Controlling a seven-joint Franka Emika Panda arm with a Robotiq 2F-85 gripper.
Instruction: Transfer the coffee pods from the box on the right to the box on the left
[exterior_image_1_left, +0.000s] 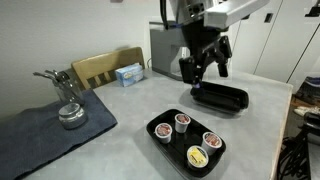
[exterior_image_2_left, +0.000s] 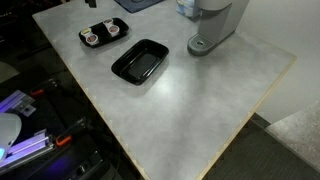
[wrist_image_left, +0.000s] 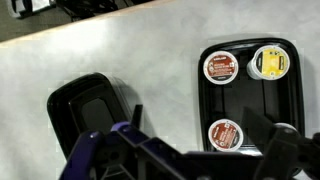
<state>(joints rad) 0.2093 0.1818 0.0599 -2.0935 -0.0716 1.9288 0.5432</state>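
A black tray (exterior_image_1_left: 152, 127) near the table's front holds several coffee pods: red-lidded ones (exterior_image_1_left: 182, 120) and a yellow-lidded one (exterior_image_1_left: 197, 156). A second black tray (exterior_image_1_left: 222, 98) stands empty behind it. My gripper (exterior_image_1_left: 208, 68) hangs open and empty high above the table. In the wrist view my gripper (wrist_image_left: 196, 118) is spread over the table between the empty tray (wrist_image_left: 90, 105) and the pod tray (wrist_image_left: 250, 100), with a red pod (wrist_image_left: 225, 134) beside one finger and a yellow pod (wrist_image_left: 269, 62) further off. Both trays show in an exterior view: the empty tray (exterior_image_2_left: 140, 62) and the pod tray (exterior_image_2_left: 105, 42).
A grey coffee machine (exterior_image_2_left: 215, 25) stands at the back of the table. A dark cloth (exterior_image_1_left: 50, 135) with a metal object (exterior_image_1_left: 68, 110) lies at one end. A blue box (exterior_image_1_left: 128, 73) and a wooden chair (exterior_image_1_left: 100, 65) are behind. The table edge (exterior_image_2_left: 200, 140) is near.
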